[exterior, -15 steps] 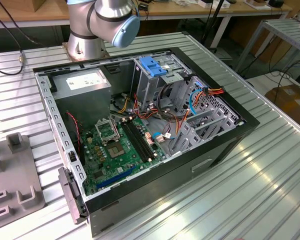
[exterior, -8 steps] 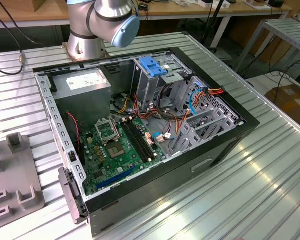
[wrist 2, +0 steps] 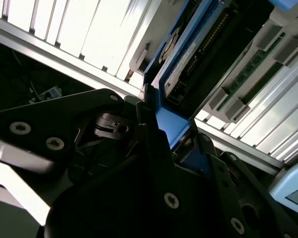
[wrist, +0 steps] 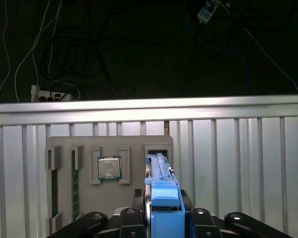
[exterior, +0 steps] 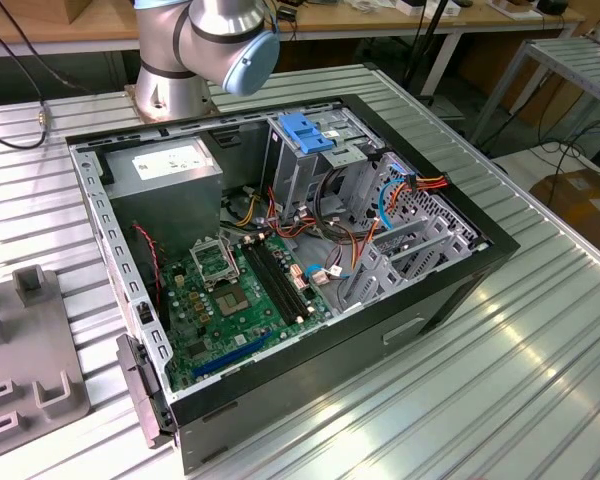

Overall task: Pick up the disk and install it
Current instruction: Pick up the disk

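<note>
The disk [wrist: 161,198] stands on edge with its blue side rail facing the camera, at a slot of a grey parts tray [wrist: 139,188]. In the second wrist view its dark circuit-board side and gold pins [wrist 2: 181,64] show above the blue rail. My gripper [wrist: 161,220] straddles it, its black fingers [wrist: 131,218] pressed against both sides, shut on the disk. The second wrist view shows the same grip [wrist 2: 164,139]. The open computer case [exterior: 280,250] lies on the ribbed metal table, its drive cage [exterior: 310,160] topped by a blue latch.
The tray also holds a processor chip [wrist: 109,167] and green memory sticks [wrist 2: 248,79]. Inside the case are the grey power supply [exterior: 170,170], the motherboard [exterior: 240,290] and loose cables [exterior: 400,190]. The arm's base [exterior: 190,50] stands behind the case. Another grey fixture [exterior: 20,350] lies at the exterior view's left.
</note>
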You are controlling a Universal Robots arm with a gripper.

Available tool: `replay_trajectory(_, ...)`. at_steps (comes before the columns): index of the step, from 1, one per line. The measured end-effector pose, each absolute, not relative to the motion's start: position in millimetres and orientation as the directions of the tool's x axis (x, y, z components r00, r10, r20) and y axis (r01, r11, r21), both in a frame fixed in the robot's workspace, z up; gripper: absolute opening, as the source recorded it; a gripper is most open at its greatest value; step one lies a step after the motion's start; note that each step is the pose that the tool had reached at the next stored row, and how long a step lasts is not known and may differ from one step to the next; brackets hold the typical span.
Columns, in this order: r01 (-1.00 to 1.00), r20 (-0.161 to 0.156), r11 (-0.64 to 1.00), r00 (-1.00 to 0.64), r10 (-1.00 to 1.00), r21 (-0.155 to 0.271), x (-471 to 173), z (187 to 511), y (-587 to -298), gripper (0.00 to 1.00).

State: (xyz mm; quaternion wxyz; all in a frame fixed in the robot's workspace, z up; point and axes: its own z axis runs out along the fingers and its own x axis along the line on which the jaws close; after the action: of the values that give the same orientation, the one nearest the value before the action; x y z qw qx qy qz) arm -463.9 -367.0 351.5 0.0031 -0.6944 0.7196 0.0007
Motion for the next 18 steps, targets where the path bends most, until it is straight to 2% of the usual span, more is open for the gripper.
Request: replay_trajectory(18,-0.999,-0.006,0.036,-0.036,-0.999,-0.003,-463.9,358.5,-367.0,0.37)
